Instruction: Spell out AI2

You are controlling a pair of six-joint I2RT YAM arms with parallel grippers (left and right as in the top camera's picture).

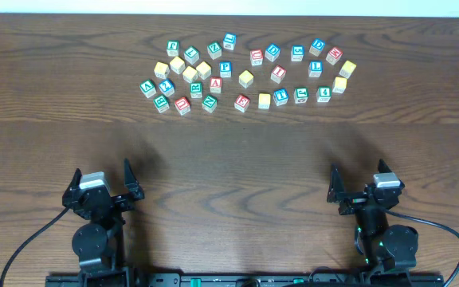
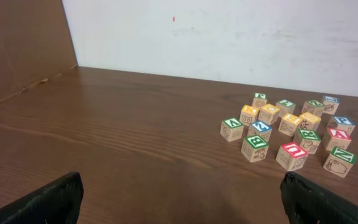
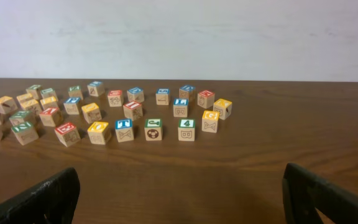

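Several wooden letter and number blocks lie scattered at the far middle of the table (image 1: 229,159). A red "A" block (image 1: 216,84) sits in the left group and also shows in the left wrist view (image 2: 337,138). A red "I" block (image 1: 277,74) sits in the right group and shows in the right wrist view (image 3: 133,109). I cannot make out a "2" block for certain. My left gripper (image 1: 102,171) (image 2: 182,199) is open and empty near the front left. My right gripper (image 1: 359,171) (image 3: 180,196) is open and empty near the front right. Both are far from the blocks.
A green "4" block (image 1: 323,94) (image 3: 186,129) lies in the front row of the right group. A white wall (image 3: 179,37) stands beyond the table's far edge. A brown board (image 2: 17,43) stands at the left in the left wrist view.
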